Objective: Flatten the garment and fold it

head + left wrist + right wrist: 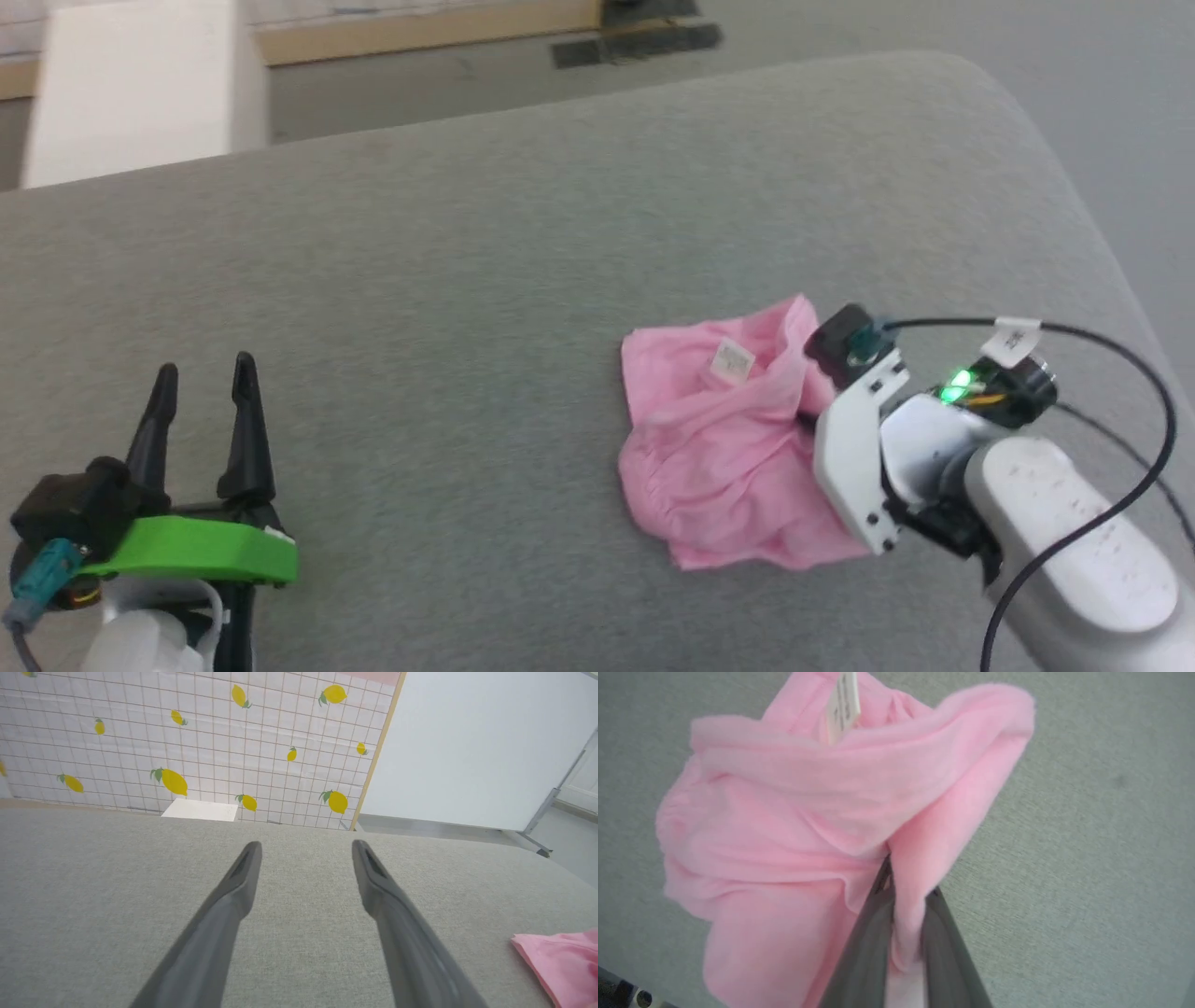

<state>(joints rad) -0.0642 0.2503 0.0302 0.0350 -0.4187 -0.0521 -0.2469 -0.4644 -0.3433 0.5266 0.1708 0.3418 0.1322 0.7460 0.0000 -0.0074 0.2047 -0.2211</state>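
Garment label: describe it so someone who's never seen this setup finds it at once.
Start from the wide grey upholstered surface; toward its right side lies a crumpled pink garment, pinched at its right edge by the right hand. Near the garment's far edge sits the label, a small white rectangular tag, the one non-pink patch on the cloth.

Surface: grey cloth-covered cushion [448, 243], rounded far-right corner
On it: crumpled pink garment [719, 457], right of middle
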